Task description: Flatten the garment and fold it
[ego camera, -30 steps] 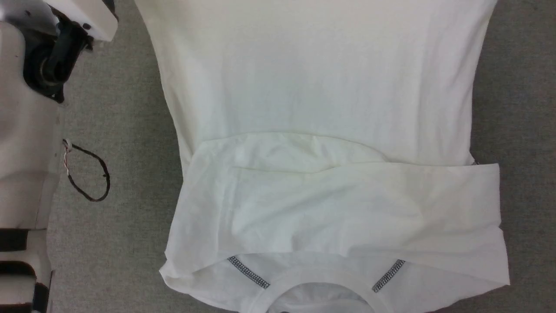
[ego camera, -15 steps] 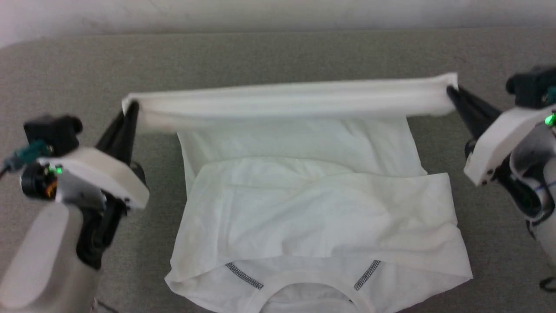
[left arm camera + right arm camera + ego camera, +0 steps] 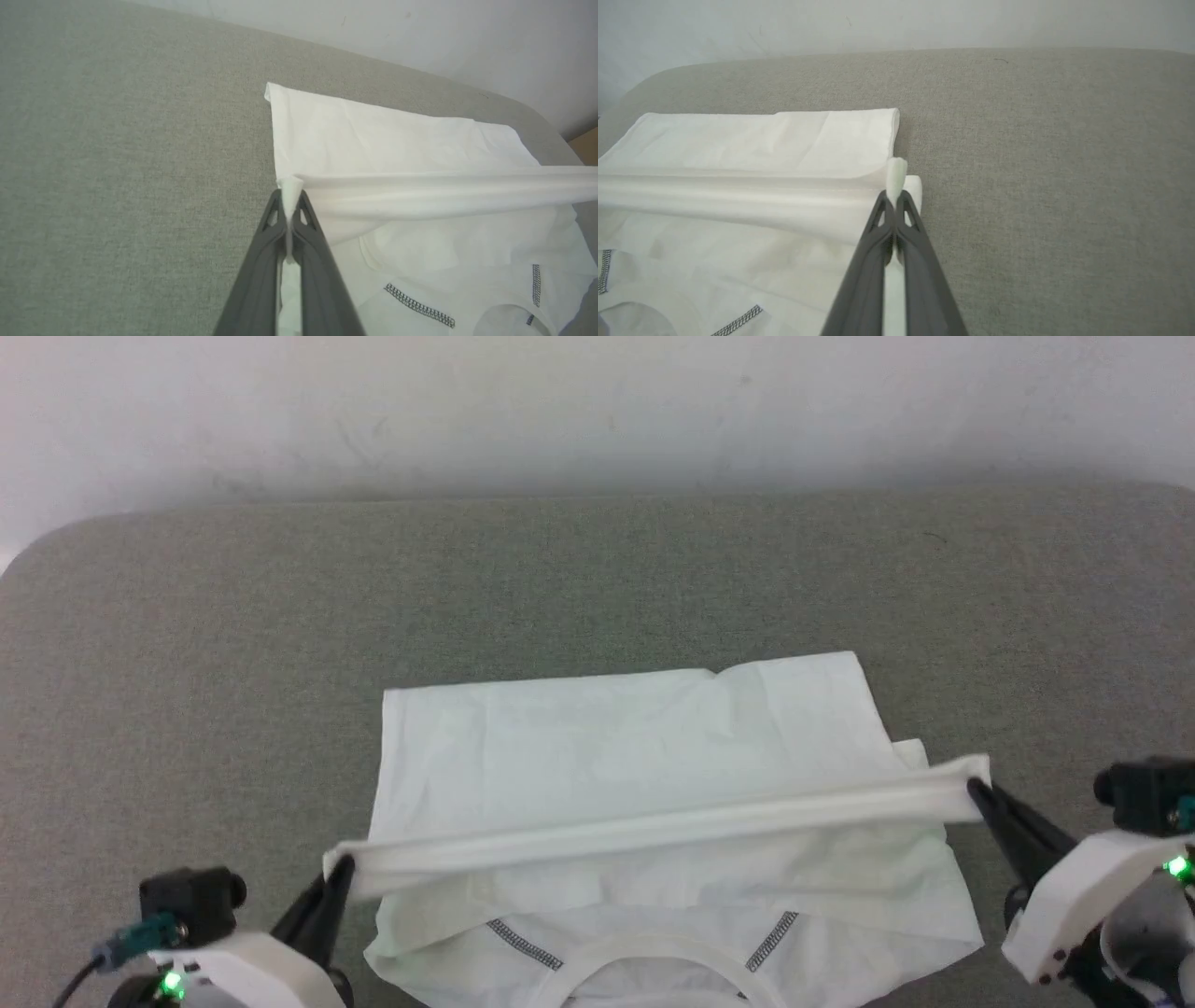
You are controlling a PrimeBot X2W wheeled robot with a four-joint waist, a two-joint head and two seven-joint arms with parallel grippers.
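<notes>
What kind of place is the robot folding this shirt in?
Probably a plain indoor room or test space, hard to be sure. The garment lies on a grey fabric-covered surface with rounded corners, like a padded table, against a bare white wall.

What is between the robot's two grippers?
A tight strip of the white shirt, pinched by the left gripper and the right gripper at its ends. The head view shows it.
</notes>
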